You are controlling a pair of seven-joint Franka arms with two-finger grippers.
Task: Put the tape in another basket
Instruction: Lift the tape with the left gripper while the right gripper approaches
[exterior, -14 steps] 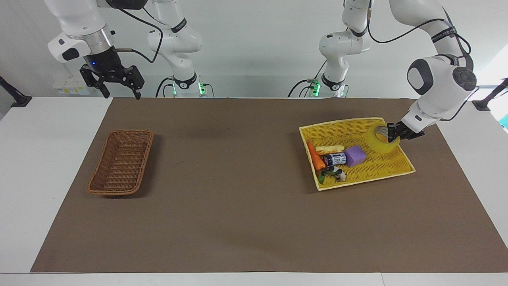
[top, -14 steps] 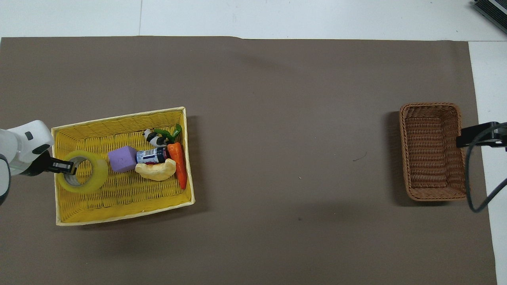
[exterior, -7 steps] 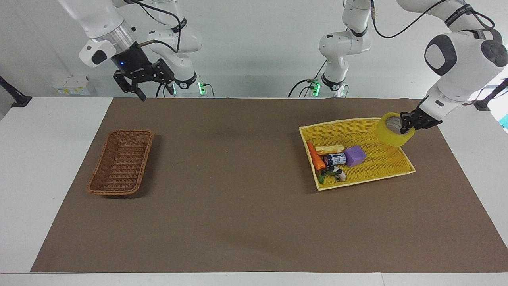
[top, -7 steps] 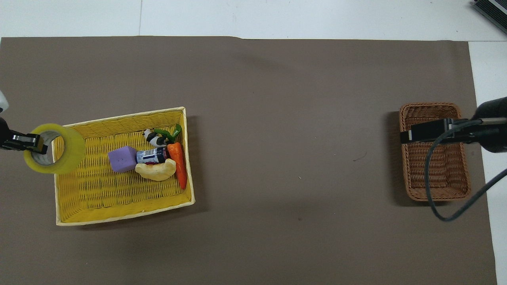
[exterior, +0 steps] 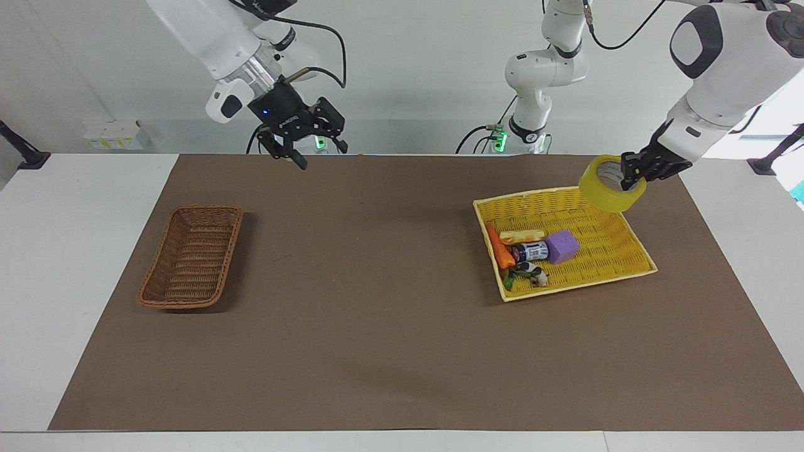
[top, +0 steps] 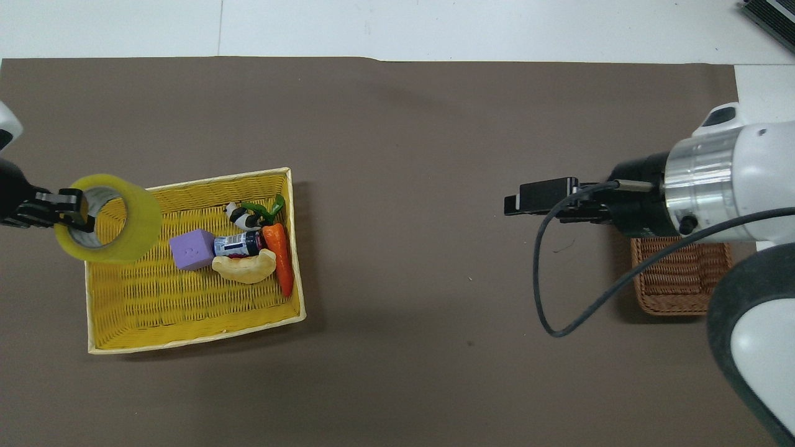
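Note:
The tape (exterior: 608,187), a yellowish roll, hangs in the air from my left gripper (exterior: 631,176), which is shut on its wall, one finger inside the ring. It hangs over the corner of the yellow basket (exterior: 606,254) at the left arm's end; in the overhead view the tape (top: 127,230) and the left gripper (top: 67,210) are over that basket's edge (top: 186,304). The brown wicker basket (exterior: 191,257) stands empty at the right arm's end. My right gripper (exterior: 320,156) (top: 510,203) is open and empty, high over the mat between the two baskets.
The yellow basket holds a purple cube (exterior: 561,245), a small can (exterior: 531,252), a carrot (exterior: 497,248), a croissant (exterior: 521,236) and a toy cow (exterior: 532,274). In the overhead view the right arm (top: 714,186) covers much of the brown basket (top: 680,282).
My left gripper has lifted the tape out of the yellow basket, up over its corner. My right gripper has swung from beside the brown basket toward the middle of the table.

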